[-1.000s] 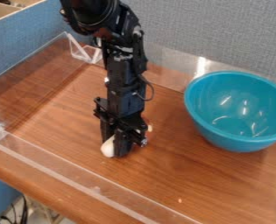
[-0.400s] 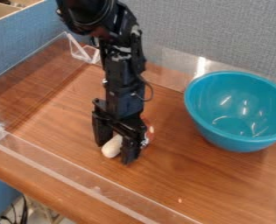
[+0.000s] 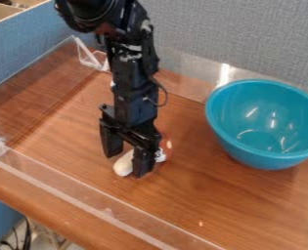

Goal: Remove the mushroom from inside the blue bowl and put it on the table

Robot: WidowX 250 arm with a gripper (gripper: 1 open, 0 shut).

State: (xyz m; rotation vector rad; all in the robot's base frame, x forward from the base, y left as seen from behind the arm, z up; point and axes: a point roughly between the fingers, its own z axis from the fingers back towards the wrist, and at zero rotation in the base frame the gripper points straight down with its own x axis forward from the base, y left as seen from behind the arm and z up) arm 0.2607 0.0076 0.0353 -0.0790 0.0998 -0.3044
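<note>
The mushroom (image 3: 123,167) lies on the table (image 3: 208,205), its white stem showing at the lower left of the fingers and a bit of orange cap at the right. My gripper (image 3: 133,164) stands upright over it, open, with the black fingers (image 3: 107,144) spread on either side of it. The mushroom rests on the wood rather than hanging in a grip. The blue bowl (image 3: 263,122) sits at the right of the table, well apart from the gripper, and nothing shows inside it.
Low clear acrylic walls (image 3: 65,190) edge the table at the front and left. A cardboard box (image 3: 20,20) stands behind the blue partition at the back left. A grey wall panel lies behind the table.
The fingers have opened and released the mushroom onto the table. The arm has lifted slightly and shifted a little to the left.
</note>
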